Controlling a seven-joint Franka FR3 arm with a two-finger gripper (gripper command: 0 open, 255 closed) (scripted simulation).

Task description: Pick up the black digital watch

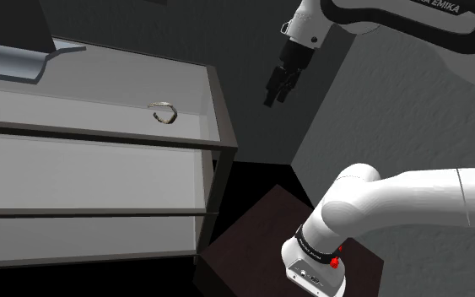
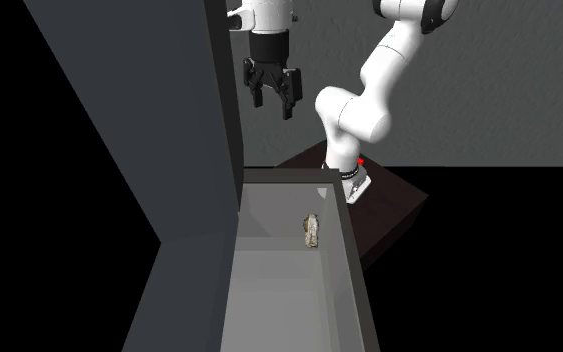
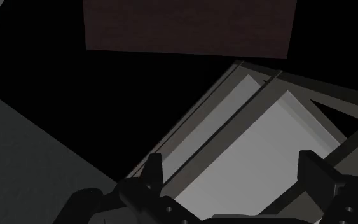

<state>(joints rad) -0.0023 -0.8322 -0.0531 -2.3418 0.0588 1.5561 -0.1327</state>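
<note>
The watch (image 1: 166, 112) is a small pale greyish band standing on edge on the top shelf of a shelving unit (image 1: 220, 118), near its right end in the shoulder view. The second exterior view has the watch (image 2: 311, 231) lying on the pale shelf surface. My black gripper (image 1: 279, 89) hangs in the air beyond the shelf's right end, above and to the right of the watch. Its fingers (image 2: 294, 105) stand apart with nothing between them. In the wrist view the fingertips (image 3: 312, 163) frame the shelf's corner far below.
The shelving unit (image 3: 260, 121) has dark posts and pale boards on several levels. A dark panel (image 2: 179, 150) rises along the shelf's side in the second exterior view. A dark brown stand (image 1: 261, 236) carries the arm's base. Grey walls stand behind, with black areas around.
</note>
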